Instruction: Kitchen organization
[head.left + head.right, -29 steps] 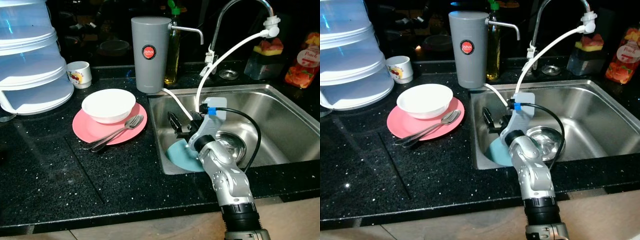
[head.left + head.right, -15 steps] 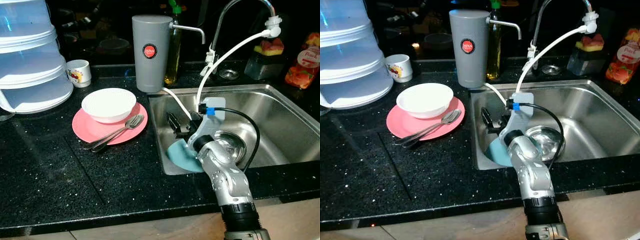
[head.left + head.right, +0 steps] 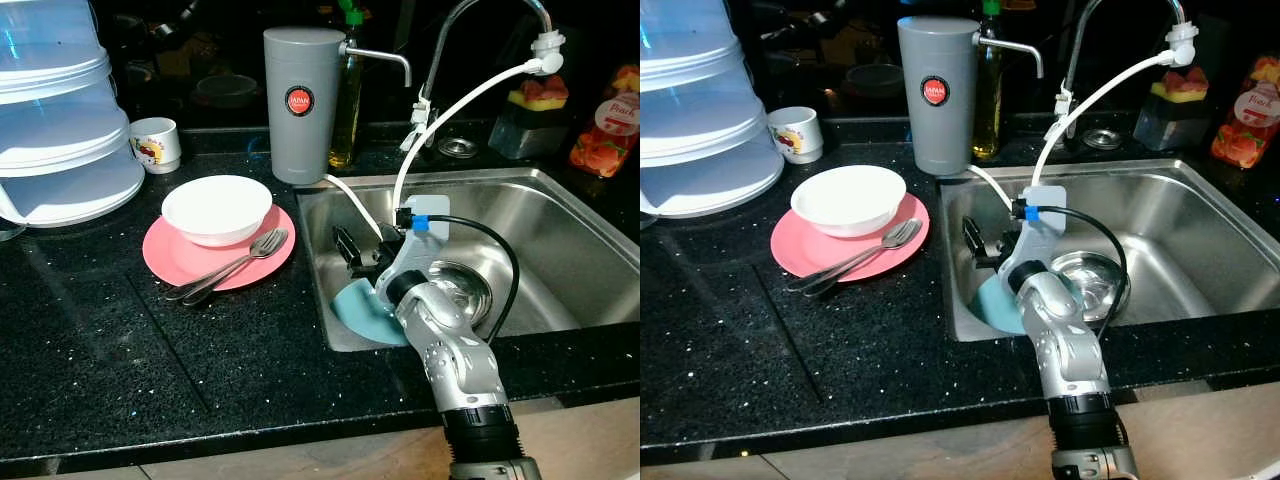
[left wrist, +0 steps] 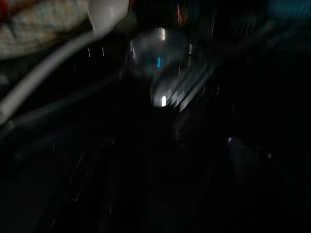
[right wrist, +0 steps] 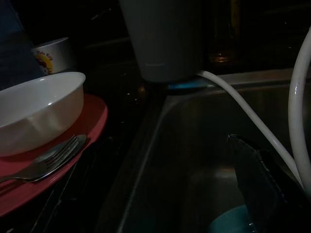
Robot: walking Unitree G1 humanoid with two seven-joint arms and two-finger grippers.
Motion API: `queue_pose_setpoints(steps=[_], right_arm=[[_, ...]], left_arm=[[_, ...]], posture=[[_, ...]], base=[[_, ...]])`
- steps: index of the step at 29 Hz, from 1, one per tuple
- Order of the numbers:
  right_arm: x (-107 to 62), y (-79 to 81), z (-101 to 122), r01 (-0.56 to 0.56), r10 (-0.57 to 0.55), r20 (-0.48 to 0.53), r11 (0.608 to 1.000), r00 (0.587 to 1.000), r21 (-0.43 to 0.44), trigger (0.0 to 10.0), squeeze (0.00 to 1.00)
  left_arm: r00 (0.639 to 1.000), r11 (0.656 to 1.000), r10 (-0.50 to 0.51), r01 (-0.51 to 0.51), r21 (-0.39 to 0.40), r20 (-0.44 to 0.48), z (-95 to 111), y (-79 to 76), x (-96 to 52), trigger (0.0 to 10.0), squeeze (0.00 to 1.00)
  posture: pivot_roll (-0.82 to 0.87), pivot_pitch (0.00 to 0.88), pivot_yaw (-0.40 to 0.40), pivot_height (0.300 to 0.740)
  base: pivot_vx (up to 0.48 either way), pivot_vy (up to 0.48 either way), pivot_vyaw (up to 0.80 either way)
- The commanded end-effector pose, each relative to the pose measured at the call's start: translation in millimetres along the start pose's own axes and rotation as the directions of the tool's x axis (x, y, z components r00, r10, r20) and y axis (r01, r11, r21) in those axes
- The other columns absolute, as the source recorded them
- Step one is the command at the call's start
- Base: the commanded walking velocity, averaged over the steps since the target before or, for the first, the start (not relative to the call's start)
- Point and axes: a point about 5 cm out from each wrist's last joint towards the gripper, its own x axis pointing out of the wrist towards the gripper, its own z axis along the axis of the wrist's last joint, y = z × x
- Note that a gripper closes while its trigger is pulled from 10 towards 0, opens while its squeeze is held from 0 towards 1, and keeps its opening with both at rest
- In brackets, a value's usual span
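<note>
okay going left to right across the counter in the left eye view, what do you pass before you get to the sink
Stacked clear food cover → small white cup → pink plate carrying the white bowl, fork and spoon → grey water filter → sink, with the right gripper over a teal dish.

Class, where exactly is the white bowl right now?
The white bowl sits on the pink plate on the black counter, left of the sink, with a fork and spoon beside it.

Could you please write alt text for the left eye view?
The right gripper reaches into a steel sink above a teal plate. On the black counter beside it, a pink plate holds a white bowl and cutlery.
</note>
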Motion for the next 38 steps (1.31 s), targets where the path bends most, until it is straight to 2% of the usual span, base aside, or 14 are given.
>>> queue_pose_setpoints(steps=[1,12,15,18,28,29,36,38], right_arm=[[0.6,0.1,1,-0.004,0.004,-0.006,1.0,1.0,0.009,10.0,0.0],[1.3,-0.7,2,-0.004,0.004,-0.004,1.0,1.0,0.007,10.0,0.0],[1.1,-0.9,3,-0.005,0.005,-0.003,1.0,1.0,0.007,10.0,0.0],[1.1,-0.8,3,-0.006,0.006,-0.002,1.0,1.0,0.006,10.0,0.0],[2.2,0.0,6,-0.009,0.009,0.006,1.0,1.0,0.004,10.0,0.0],[2.4,-0.1,6,-0.008,0.008,0.008,1.0,1.0,0.003,10.0,0.0],[2.0,-0.5,6,-0.006,0.006,0.011,1.0,1.0,0.003,10.0,0.0],[2.1,-0.5,6,-0.005,0.005,0.013,1.0,1.0,0.003,10.0,0.0]], left_arm=[[0.999,1.0,-0.014,0.015,0.019,-0.04,-2,2.2,0.5,10.0,0.0],[0.971,0.994,-0.103,0.11,0.021,-0.216,-17,-12.2,2.3,10.0,0.0],[0.956,0.99,-0.136,0.141,0.001,-0.259,-20,-17.6,2.7,10.0,0.0],[0.942,0.986,-0.165,0.157,-0.051,-0.293,-21,-22.3,2.8,10.0,0.0],[0.908,0.965,-0.248,0.202,-0.167,-0.338,-22,-34.0,2.2,10.0,0.0],[0.898,0.961,-0.256,0.194,-0.199,-0.357,-24,-36.1,1.7,10.0,0.0],[0.876,0.96,-0.259,0.186,-0.212,-0.407,-30,-38.3,-0.3,10.0,0.0],[0.863,0.958,-0.263,0.181,-0.222,-0.432,-32,-40.3,-1.2,0.0,0.0]], posture=[[0.07,0.064,0.015,0.74],[0.06,0.067,0.013,0.74],[0.06,0.067,0.013,0.74],[0.06,0.066,0.012,0.74],[0.06,0.064,0.016,0.74],[0.06,0.063,0.017,0.74],[0.06,0.056,0.021,0.74],[0.06,0.051,0.022,0.74]], base=[[0.0,0.0,0.0],[0.0,0.0,0.0],[0.0,0.0,0.0],[0.0,0.0,0.0],[0.0,0.0,0.0],[0.0,0.0,0.0],[0.0,0.0,0.0],[0.0,0.0,0.0]])
